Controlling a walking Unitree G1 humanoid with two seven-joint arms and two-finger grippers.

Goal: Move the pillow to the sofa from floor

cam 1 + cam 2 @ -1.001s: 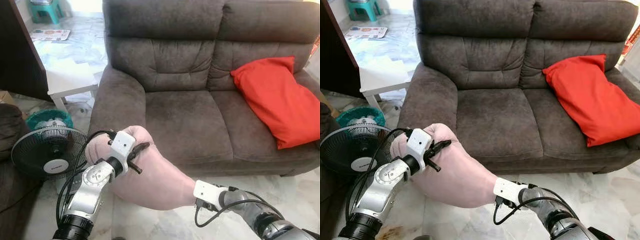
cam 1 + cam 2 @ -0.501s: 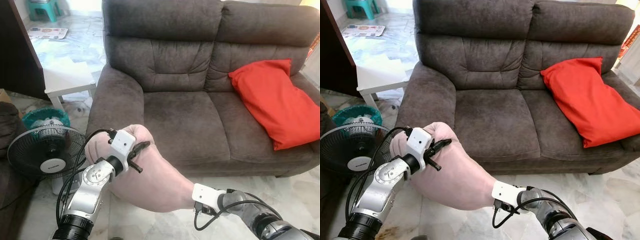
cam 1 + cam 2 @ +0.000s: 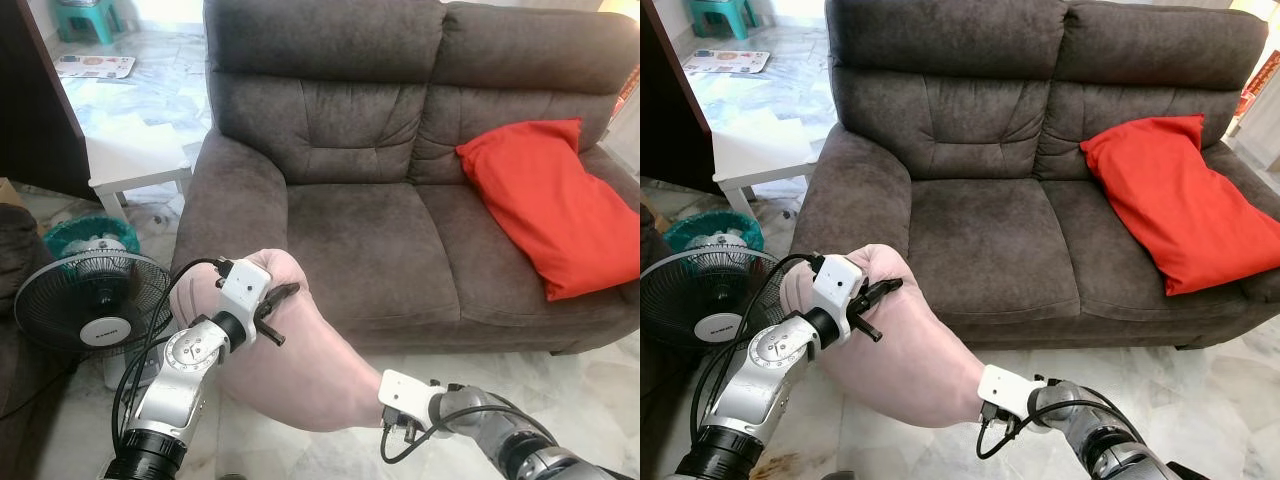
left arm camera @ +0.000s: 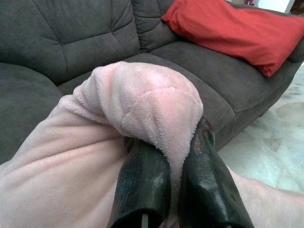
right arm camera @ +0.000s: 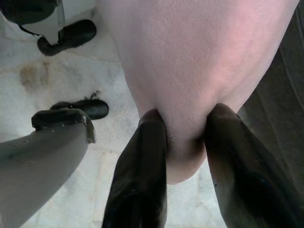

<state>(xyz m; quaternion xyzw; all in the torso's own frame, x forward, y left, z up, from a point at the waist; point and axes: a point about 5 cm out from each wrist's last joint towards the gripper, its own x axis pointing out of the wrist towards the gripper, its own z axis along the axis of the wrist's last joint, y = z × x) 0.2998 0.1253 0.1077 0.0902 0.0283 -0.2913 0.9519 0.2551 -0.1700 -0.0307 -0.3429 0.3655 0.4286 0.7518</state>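
Left tool (image 4: 173,156): fingers pressed onto a bunched upper corner of the pink pillow (image 3: 290,360), pinching it; right tool (image 5: 187,137): fingers clamped on the pillow's lower corner, fabric squeezed between them. The pillow hangs between both tools above the floor (image 3: 590,390), in front of the left front edge of the sofa (image 3: 370,240), not resting on the seat. A red pillow (image 3: 550,200) lies against the sofa's right arm; its right end is cut off. The right tool's fingertips are hidden behind the pillow in the head views. Compared with the earlier frame, the right tool sits slightly further left; the left tool's grip is unchanged.
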